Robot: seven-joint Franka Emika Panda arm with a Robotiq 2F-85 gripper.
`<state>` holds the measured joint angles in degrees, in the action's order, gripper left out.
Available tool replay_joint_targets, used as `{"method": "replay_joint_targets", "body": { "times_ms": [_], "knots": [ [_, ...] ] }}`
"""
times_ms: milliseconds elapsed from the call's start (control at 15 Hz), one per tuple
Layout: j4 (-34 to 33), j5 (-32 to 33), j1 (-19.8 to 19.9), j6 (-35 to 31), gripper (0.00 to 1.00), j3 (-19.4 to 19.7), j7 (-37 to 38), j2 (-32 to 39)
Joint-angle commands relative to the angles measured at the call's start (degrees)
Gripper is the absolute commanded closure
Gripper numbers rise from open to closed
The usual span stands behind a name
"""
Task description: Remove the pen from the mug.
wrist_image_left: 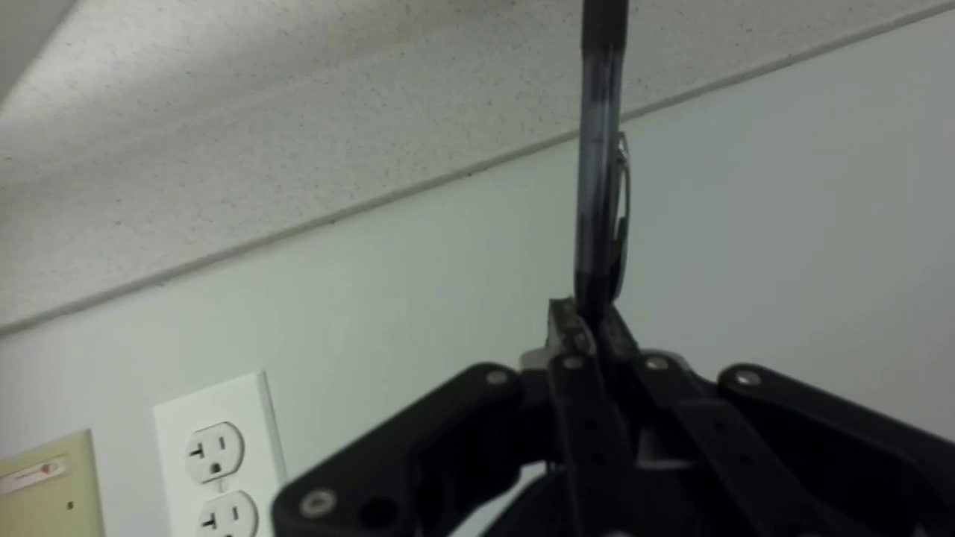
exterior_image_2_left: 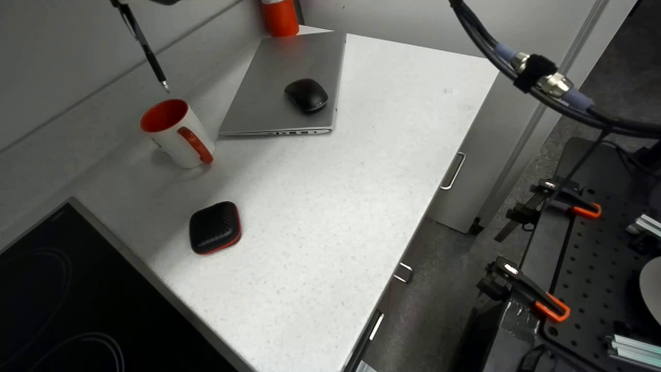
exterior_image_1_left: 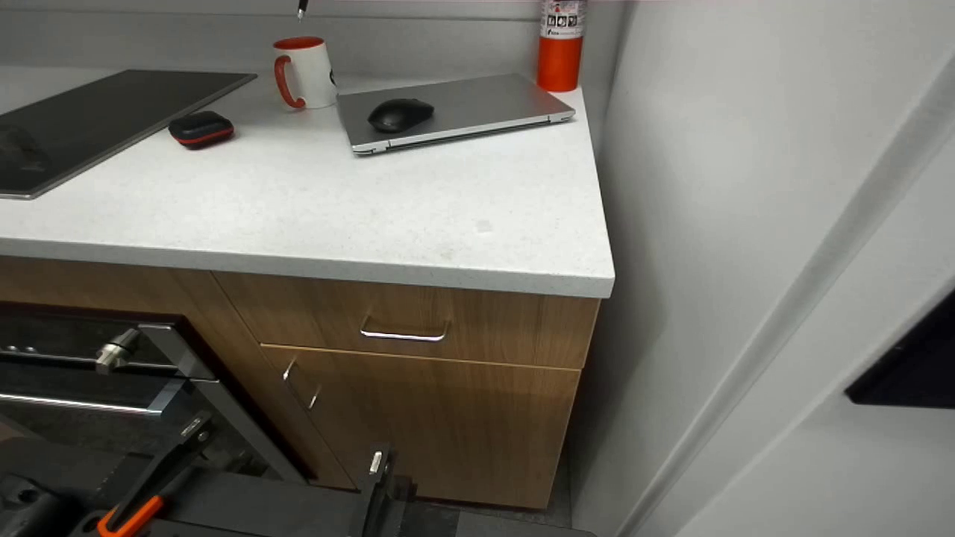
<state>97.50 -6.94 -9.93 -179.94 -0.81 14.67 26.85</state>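
Note:
The white mug with red inside and red handle stands upright on the counter in both exterior views (exterior_image_1_left: 313,76) (exterior_image_2_left: 178,140). The thin black pen (exterior_image_2_left: 142,45) hangs tip down above the mug, apart from its rim. Only the pen's lower end (exterior_image_1_left: 301,10) shows at the top edge of an exterior view. In the wrist view my gripper (wrist_image_left: 594,321) is shut on the clip end of the pen (wrist_image_left: 598,156). The pen stretches from the fingertips to the top edge there, its tip out of view. The gripper is nearly all out of the exterior views.
A closed grey laptop (exterior_image_1_left: 462,104) with a black mouse (exterior_image_1_left: 401,115) on it lies beside the mug. A red canister (exterior_image_1_left: 559,60) stands behind. A small black case (exterior_image_2_left: 215,227) lies near the dark cooktop (exterior_image_2_left: 46,289). The wall (wrist_image_left: 418,298) has an outlet (wrist_image_left: 220,455).

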Motion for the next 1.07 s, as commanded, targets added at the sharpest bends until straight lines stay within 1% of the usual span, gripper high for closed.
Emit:
{"method": "replay_joint_targets", "body": {
  "times_ms": [0,67,200,467,533,733,1000],
  "knots": [
    [9.38,-2.42,6.84,3.77,0.99,-7.07,-3.54,-7.43],
    [11.44,-3.44,9.23,5.99,0.99,-9.68,-4.62,-8.95],
    [15.01,-4.05,12.1,10.95,0.99,-12.02,-6.83,-11.14],
    [20.05,-4.68,14.89,21.7,0.99,-13.47,-9.87,-13.69],
    [20.97,-5.12,12.44,23.96,0.99,-10.65,-10.55,-14.11],
    [22.77,-6.1,11.7,29.29,0.99,-10.49,-12.36,-13.92],
    [22.63,-7.87,10.26,33.7,0.99,-10.58,-13.23,-11.91]
  ]
}}
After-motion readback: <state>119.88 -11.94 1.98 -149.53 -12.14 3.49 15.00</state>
